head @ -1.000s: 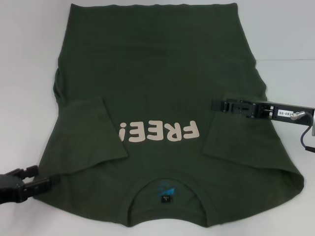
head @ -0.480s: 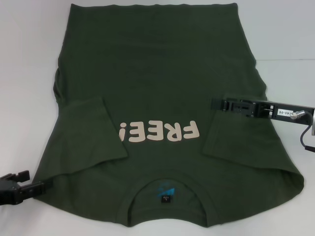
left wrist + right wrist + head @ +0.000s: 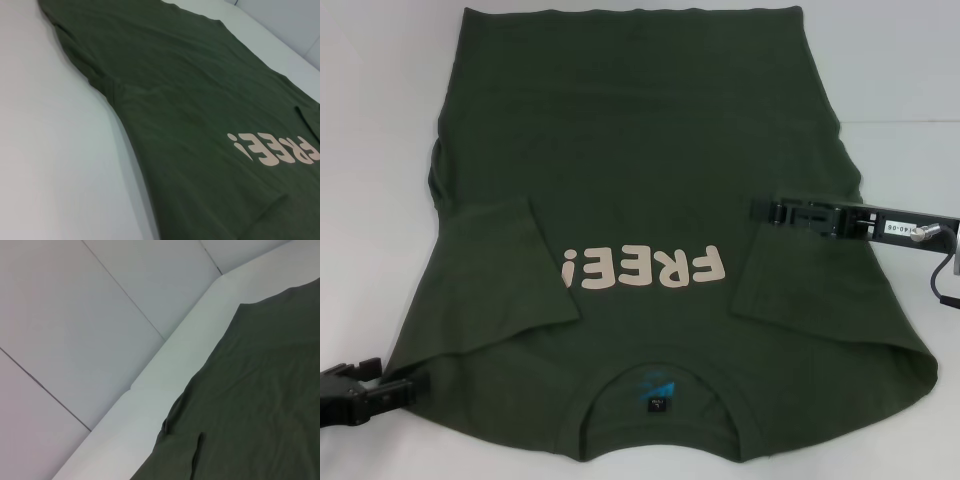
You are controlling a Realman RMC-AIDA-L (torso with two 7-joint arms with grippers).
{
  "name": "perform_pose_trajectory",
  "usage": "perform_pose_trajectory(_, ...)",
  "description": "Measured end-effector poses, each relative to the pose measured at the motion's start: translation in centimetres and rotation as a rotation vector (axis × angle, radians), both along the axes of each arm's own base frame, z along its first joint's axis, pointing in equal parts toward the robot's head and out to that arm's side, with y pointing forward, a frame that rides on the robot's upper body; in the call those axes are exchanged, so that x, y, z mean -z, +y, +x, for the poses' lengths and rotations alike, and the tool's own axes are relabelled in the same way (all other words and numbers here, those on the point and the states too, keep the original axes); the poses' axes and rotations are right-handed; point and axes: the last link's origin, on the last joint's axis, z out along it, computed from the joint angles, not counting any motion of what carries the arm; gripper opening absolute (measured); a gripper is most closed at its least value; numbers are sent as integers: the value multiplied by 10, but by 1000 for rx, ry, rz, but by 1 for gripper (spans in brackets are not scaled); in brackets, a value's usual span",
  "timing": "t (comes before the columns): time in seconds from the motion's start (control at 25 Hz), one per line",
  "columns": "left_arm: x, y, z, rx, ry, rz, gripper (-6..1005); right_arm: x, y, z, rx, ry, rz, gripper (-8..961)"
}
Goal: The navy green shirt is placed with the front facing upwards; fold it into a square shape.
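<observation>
Lying flat on the white tabletop (image 3: 380,200), the dark green shirt (image 3: 640,180) is front side up and takes up most of the head view. Its collar (image 3: 665,385) is at the near edge, closest to the robot, and the hem is at the far side. Cream FREE! lettering (image 3: 642,269) sits across the chest, reading upside down from the robot's side, and a blue-and-black neck label (image 3: 656,397) shows inside the round collar. Both short sleeves look already folded in over the body: the left sleeve (image 3: 505,265) lies as a flap beside the lettering, and the right sleeve (image 3: 800,270) does the same on the other side. Fabric is fairly smooth, just a few soft ripples along the left edge.

Over on the robot's left, the left gripper (image 3: 382,378) is down at the near left corner, right by the shoulder edge of the shirt. Its fingers look parted with nothing between them, and I honestly can't say if they touch the cloth. Its wrist view just looks along the shirt (image 3: 190,115) and the lettering (image 3: 272,148).

On the robot's right, the right gripper (image 3: 758,209) reaches in sideways over the folded right sleeve. From this angle I can't tell whether its fingers are open or closed, but they haven't got any fabric. The right wrist view only shows a shirt edge (image 3: 250,405) on the tabletop and the pale wall panels (image 3: 75,315) behind.
</observation>
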Motion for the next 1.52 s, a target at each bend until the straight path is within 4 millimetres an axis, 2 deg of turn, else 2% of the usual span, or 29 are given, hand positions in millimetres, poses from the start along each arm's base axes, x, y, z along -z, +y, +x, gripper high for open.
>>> perform_pose_trajectory(0.44, 4, -1, 2, 9, 7, -38, 932, -1, 0, 0, 3, 5, 6, 917)
perform_pose_trajectory(0.88, 10, -1, 12, 49, -25, -86, 932, -5, 1, 2, 11, 17, 17, 917)
perform_pose_trajectory(1.2, 11, 6, 22, 92, -44, -103, 932, -6, 1, 3, 15, 19, 21, 916)
perform_pose_trajectory(1.52, 10, 10, 23, 96, -37, -99, 932, -7, 0, 5, 22, 19, 26, 917)
